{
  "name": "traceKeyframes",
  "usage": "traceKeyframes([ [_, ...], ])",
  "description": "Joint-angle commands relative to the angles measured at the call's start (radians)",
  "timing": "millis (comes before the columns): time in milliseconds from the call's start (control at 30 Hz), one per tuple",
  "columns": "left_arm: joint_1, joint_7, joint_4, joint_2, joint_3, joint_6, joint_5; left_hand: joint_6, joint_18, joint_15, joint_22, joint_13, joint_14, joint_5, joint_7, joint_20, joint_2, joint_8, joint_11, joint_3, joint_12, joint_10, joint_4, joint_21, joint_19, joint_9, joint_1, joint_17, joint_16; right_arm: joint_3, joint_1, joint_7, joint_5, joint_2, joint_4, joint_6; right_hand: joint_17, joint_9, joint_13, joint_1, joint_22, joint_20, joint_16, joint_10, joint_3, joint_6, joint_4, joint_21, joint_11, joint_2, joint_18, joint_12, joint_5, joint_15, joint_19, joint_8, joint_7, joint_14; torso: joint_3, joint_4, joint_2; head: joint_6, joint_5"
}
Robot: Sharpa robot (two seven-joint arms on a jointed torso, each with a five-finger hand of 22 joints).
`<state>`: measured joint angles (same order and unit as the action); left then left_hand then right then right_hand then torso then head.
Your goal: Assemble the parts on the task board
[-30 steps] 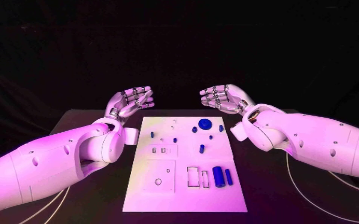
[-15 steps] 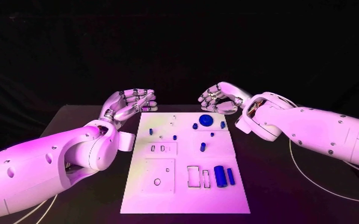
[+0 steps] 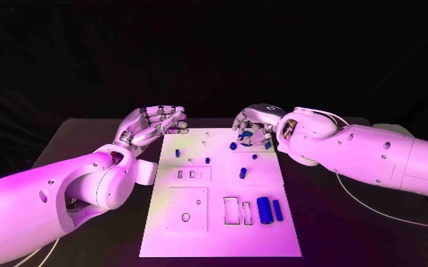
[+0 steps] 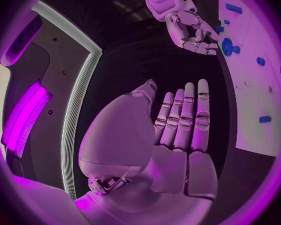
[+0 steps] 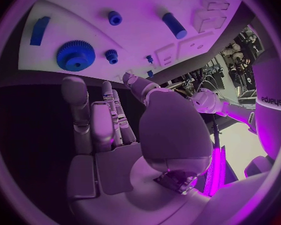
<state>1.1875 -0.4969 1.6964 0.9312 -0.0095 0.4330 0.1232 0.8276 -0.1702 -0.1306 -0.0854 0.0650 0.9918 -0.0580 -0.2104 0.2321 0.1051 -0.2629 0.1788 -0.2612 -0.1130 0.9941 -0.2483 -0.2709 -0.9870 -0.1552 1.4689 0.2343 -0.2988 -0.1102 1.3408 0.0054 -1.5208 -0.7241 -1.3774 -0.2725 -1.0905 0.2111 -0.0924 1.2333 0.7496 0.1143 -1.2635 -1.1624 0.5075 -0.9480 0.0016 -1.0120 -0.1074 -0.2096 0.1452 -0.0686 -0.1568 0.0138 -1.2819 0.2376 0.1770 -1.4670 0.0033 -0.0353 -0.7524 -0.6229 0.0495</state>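
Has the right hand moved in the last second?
Yes. The right hand has come in over the far end of the task board, now above the blue gear; earlier it hung beyond the board's far edge.

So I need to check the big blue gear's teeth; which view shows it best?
The right wrist view: the gear lies unobstructed on the board, teeth visible. In the head view the right hand partly covers it. The left wrist view shows it small.

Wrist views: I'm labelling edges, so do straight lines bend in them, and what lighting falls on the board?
Right wrist view: the task board edge curves from fisheye distortion. Left wrist view: same bowing. Head view: board edges straight, purple light over all.
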Motion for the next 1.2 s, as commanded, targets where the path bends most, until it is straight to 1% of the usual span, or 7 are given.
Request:
traceKeyframes([
  [33, 0.003, 0.002, 0.008, 0.000, 0.001, -0.026, 0.007, 0.002, -0.015, 0.000, 0.000, 0.001, 0.002, 0.000, -0.021, -0.002, 0.006, 0.003, 0.000, -0.006, 0.004, 0.005, -0.001, -0.006, -0.011, 0.001, 0.003, 0.002, 0.000, 0.000, -0.001, -0.061, -0.129, 0.009, 0.002, 0.034, -0.065, 0.003, -0.003, 0.003, 0.074, 0.003, -0.059, 0.012, -0.001, 0.005, 0.007, -0.058, -0.002, -0.006, -0.023, 0.004, 0.005, 0.007, -0.014, -0.008, 0.003, -0.045, -0.0006, -0.0024, -0.019, 0.002, 0.003],
  [167, 0.004, 0.003, 0.010, 0.000, 0.001, -0.027, 0.005, 0.001, -0.015, 0.000, 0.000, 0.001, 0.001, 0.000, -0.021, -0.003, 0.007, 0.003, 0.001, -0.006, 0.006, 0.005, -0.001, -0.007, -0.013, 0.002, 0.002, 0.002, 0.001, -0.001, -0.003, -0.073, -0.156, 0.020, 0.001, 0.043, -0.103, 0.006, -0.007, 0.001, 0.127, 0.006, -0.093, 0.025, -0.012, 0.010, 0.013, -0.099, -0.002, -0.014, -0.028, 0.005, 0.002, 0.009, -0.019, -0.011, 0.001, -0.044, -0.0020, -0.0026, -0.028, 0.006, 0.004],
  [433, 0.005, 0.006, 0.003, 0.002, 0.002, -0.027, 0.004, -0.001, -0.015, 0.000, 0.000, 0.001, -0.002, 0.000, -0.023, -0.003, 0.008, 0.005, 0.002, -0.006, 0.008, 0.003, -0.002, -0.008, -0.016, 0.002, 0.000, 0.003, 0.003, -0.003, -0.009, -0.096, -0.211, 0.030, 0.004, 0.077, -0.132, 0.010, -0.012, 0.006, 0.175, 0.006, -0.120, 0.032, -0.019, 0.012, 0.015, -0.135, 0.001, -0.013, -0.033, 0.003, -0.008, 0.009, -0.023, -0.012, -0.007, -0.046, -0.0045, -0.0080, -0.033, 0.007, 0.009],
  [767, 0.005, 0.009, 0.000, 0.003, 0.002, -0.029, 0.004, -0.002, -0.014, -0.001, 0.000, 0.000, -0.004, 0.000, -0.025, -0.004, 0.008, 0.006, 0.003, -0.006, 0.011, 0.002, -0.003, -0.009, -0.018, 0.003, -0.002, 0.005, 0.005, -0.003, -0.012, -0.096, -0.228, 0.038, 0.004, 0.088, -0.165, 0.017, -0.018, 0.013, 0.229, 0.006, -0.146, 0.022, -0.013, 0.000, 0.018, -0.174, 0.004, -0.005, -0.040, 0.000, -0.014, 0.008, -0.035, -0.005, -0.009, -0.050, -0.0016, -0.0061, -0.043, 0.013, 0.006],
  [867, 0.006, 0.011, -0.001, 0.004, 0.002, -0.030, 0.004, -0.002, -0.014, -0.001, 0.000, 0.000, -0.004, 0.000, -0.025, -0.004, 0.008, 0.006, 0.003, -0.006, 0.011, 0.002, -0.003, -0.009, -0.018, 0.003, -0.002, 0.005, 0.005, -0.004, -0.015, -0.092, -0.227, 0.043, 0.008, 0.083, -0.171, 0.021, -0.022, 0.015, 0.243, 0.006, -0.153, 0.012, -0.006, -0.009, 0.020, -0.185, 0.005, 0.000, -0.041, -0.002, -0.014, 0.007, -0.036, -0.001, -0.009, -0.050, -0.0005, -0.0060, -0.044, 0.012, 0.005],
  [1100, 0.006, 0.013, -0.004, 0.004, 0.002, -0.031, 0.004, -0.003, -0.014, -0.002, 0.000, 0.000, -0.005, 0.000, -0.025, -0.003, 0.008, 0.007, 0.003, -0.005, 0.012, 0.002, -0.004, -0.009, -0.019, 0.003, -0.004, 0.005, 0.006, -0.004, -0.018, -0.086, -0.216, 0.048, 0.013, 0.068, -0.193, 0.028, -0.027, 0.018, 0.284, 0.006, -0.170, -0.010, 0.013, -0.027, 0.025, -0.215, 0.007, 0.007, -0.047, -0.004, -0.014, 0.005, -0.046, 0.007, -0.009, -0.053, -0.0006, -0.0068, -0.048, 0.011, 0.007],
  [1200, 0.006, 0.017, -0.005, 0.003, 0.002, -0.036, 0.004, -0.004, -0.014, -0.003, 0.001, 0.000, -0.006, 0.000, -0.028, -0.003, 0.009, 0.008, 0.005, -0.004, 0.015, 0.000, -0.007, -0.009, -0.020, 0.003, -0.009, 0.007, 0.007, -0.004, -0.019, -0.085, -0.208, 0.051, 0.014, 0.061, -0.196, 0.031, -0.029, 0.021, 0.289, 0.006, -0.174, -0.020, 0.023, -0.033, 0.027, -0.219, 0.009, 0.011, -0.047, -0.005, -0.014, 0.004, -0.045, 0.010, -0.011, -0.053, -0.0002, -0.0076, -0.049, 0.008, 0.007],
])
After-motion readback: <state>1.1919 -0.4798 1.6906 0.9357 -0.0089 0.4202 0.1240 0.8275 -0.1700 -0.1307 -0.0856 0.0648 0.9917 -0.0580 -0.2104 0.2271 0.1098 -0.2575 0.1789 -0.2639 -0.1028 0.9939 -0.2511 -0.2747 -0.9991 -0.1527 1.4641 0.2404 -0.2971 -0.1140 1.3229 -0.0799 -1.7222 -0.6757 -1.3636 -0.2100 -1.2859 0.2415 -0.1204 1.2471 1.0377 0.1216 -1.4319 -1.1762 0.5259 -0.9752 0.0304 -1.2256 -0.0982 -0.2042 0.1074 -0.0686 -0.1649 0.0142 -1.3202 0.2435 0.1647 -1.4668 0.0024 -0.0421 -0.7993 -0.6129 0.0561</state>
